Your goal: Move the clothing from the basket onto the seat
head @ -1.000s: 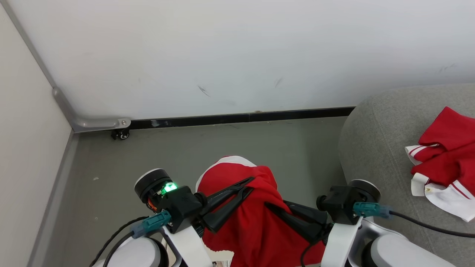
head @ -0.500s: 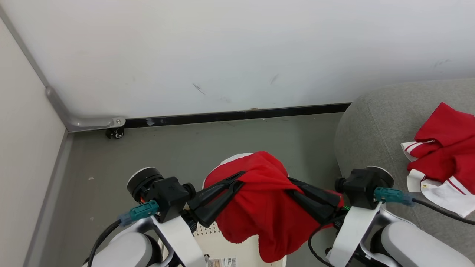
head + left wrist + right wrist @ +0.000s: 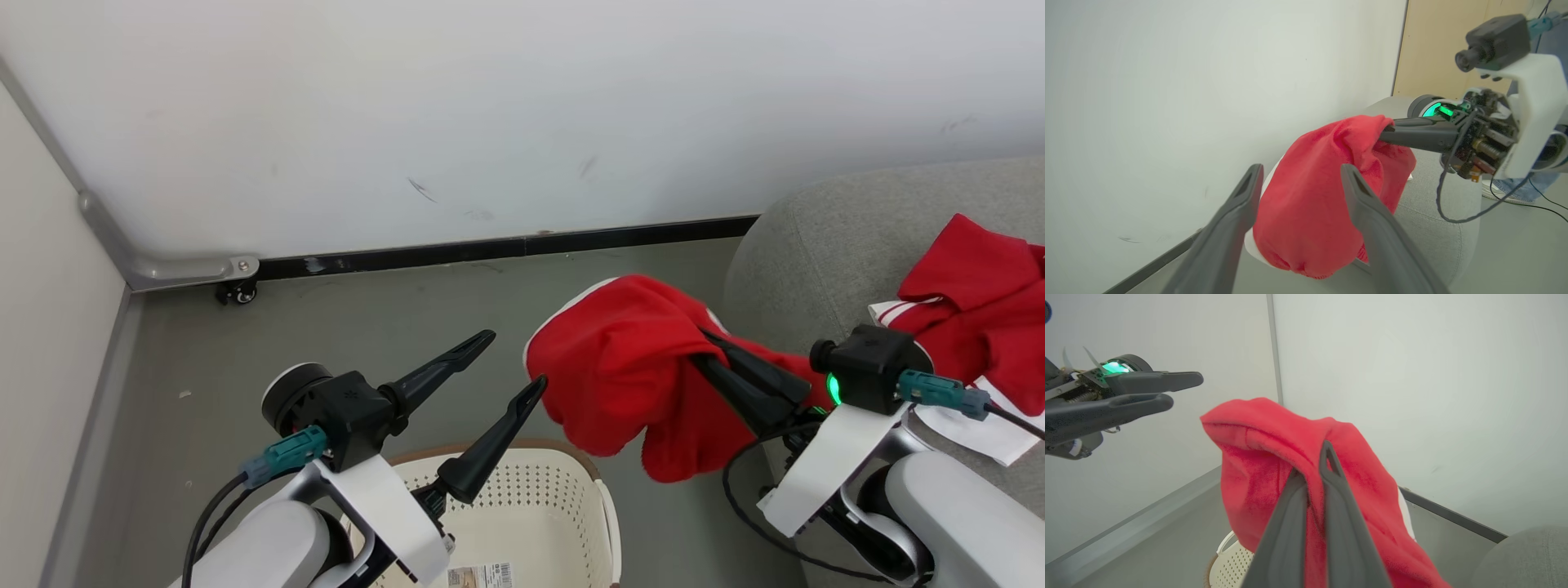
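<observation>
Red jersey hangs pinched in the closed right claw, between basket and sofa; left claw stands open, empty. Advise carrying it well over the sofa before releasing.

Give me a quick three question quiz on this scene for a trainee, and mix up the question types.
1. True or false: the left hand is open and holds nothing.
2. What holds the raised red jersey? A) the left hand B) the right hand C) both hands
3. Fill in: the other red jersey lies on the grey ____.
Key: 1 true; 2 B; 3 sofa.
</observation>
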### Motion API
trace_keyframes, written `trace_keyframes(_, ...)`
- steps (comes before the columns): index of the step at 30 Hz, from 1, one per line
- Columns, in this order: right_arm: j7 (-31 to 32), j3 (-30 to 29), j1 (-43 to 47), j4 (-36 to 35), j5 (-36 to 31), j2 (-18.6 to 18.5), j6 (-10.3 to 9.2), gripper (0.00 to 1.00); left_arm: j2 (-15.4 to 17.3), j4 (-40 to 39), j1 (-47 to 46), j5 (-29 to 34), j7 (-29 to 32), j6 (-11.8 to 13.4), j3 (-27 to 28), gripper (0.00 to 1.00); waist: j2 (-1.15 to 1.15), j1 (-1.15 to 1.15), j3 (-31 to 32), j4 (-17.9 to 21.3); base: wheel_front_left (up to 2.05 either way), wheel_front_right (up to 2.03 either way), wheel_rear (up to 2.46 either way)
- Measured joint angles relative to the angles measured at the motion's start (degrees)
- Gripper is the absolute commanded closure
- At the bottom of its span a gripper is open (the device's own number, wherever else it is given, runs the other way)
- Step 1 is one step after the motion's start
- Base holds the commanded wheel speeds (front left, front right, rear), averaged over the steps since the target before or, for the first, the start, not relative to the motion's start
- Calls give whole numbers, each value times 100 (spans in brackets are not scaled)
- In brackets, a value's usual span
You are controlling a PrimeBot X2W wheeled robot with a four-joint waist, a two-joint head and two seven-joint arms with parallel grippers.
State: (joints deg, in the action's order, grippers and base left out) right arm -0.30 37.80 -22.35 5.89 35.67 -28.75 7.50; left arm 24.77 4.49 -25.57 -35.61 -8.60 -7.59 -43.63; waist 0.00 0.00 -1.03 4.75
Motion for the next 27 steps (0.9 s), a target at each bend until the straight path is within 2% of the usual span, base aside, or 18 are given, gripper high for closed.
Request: trace_keyframes(27,-381,-1035,528,201,-30,20,-1,100,-326,294,-97,-47,-257,0,-445,0,0,0,-68,588,0,0,0)
